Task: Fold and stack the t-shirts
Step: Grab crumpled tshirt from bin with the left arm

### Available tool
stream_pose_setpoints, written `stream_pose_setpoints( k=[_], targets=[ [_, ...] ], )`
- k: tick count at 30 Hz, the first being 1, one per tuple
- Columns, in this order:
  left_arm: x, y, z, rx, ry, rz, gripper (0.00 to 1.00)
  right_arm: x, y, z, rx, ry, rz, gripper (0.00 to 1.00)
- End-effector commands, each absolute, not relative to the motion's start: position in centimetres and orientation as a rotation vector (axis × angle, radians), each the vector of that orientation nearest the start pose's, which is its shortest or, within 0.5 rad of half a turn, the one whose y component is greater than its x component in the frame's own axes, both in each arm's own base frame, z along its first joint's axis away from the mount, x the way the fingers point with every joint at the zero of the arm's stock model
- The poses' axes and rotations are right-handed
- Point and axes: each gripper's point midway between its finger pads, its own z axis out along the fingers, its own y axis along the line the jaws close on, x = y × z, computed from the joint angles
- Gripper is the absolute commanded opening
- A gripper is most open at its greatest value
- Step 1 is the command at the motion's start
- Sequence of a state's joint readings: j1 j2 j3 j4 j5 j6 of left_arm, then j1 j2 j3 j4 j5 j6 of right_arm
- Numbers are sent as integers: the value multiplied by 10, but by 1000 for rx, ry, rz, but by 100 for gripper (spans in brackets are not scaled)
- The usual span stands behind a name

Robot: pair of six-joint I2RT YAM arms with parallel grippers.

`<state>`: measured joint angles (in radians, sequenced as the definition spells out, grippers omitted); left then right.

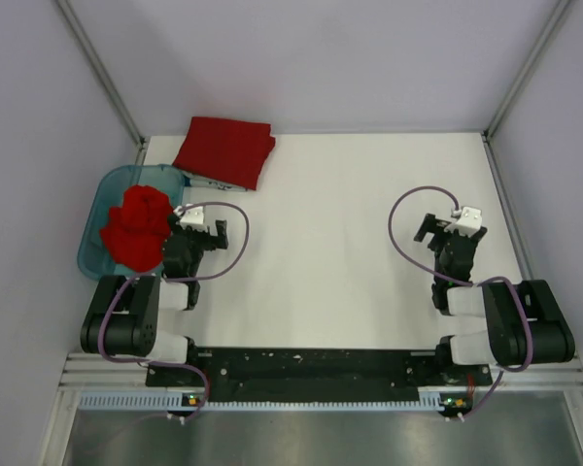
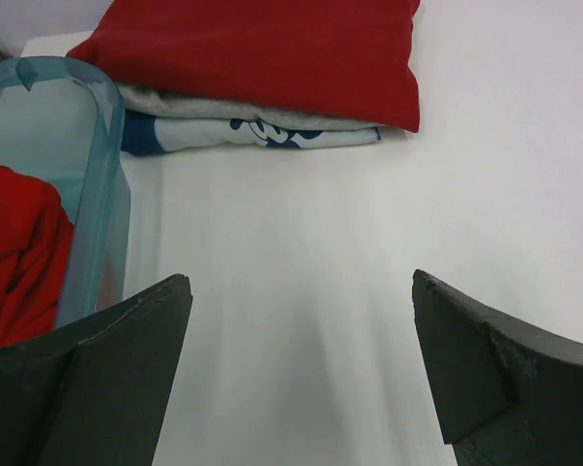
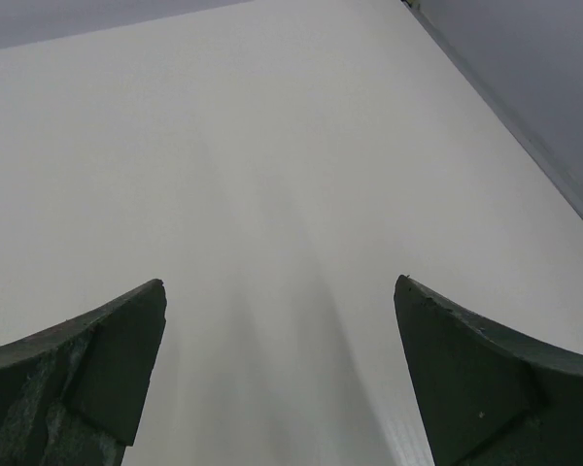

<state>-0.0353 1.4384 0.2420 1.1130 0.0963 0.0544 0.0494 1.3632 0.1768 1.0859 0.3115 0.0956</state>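
Note:
A folded red t-shirt lies at the table's back left on top of a folded white and blue garment; it also shows in the left wrist view. A crumpled red t-shirt fills the teal tub, and its edge shows in the left wrist view. My left gripper is open and empty just right of the tub. My right gripper is open and empty over bare table at the right.
The tub wall stands close to my left gripper's left finger. Metal frame posts and grey walls bound the table on the left, back and right. Cables loop off both wrists.

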Motion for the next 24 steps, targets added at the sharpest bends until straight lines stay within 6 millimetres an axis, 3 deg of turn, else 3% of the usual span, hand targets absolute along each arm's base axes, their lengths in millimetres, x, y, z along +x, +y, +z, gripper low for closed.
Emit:
stream_pose_setpoints(
  k=[1, 6, 8, 9, 10, 11, 12, 19, 21, 24],
  targets=[
    [380, -27, 125, 142, 1588, -66, 99, 355, -32, 115, 262, 1595, -137, 99],
    [381, -28, 125, 146, 1587, -70, 99, 355, -32, 115, 262, 1595, -137, 99],
    [378, -45, 136, 256, 1554, -128, 99, 355, -32, 114, 262, 1597, -138, 99],
    [377, -51, 131, 312, 1600, -150, 99, 355, -32, 114, 261, 1597, -139, 99],
    [378, -52, 125, 316, 1658, -160, 99, 355, -32, 114, 263, 1596, -139, 99],
    [378, -52, 125, 318, 1636, -155, 99, 355, -32, 114, 262, 1597, -138, 99],
    [379, -52, 138, 310, 1558, -148, 99, 355, -32, 114, 261, 1597, -139, 99],
    [369, -57, 133, 350, 1567, -161, 98, 355, -32, 114, 262, 1598, -138, 99],
    [370, -61, 158, 374, 1524, -174, 98, 355, -31, 117, 250, 1591, -137, 99],
    [380, -58, 224, 352, 1484, -192, 97, 355, -28, 139, 229, 1605, -130, 99]
  ],
)
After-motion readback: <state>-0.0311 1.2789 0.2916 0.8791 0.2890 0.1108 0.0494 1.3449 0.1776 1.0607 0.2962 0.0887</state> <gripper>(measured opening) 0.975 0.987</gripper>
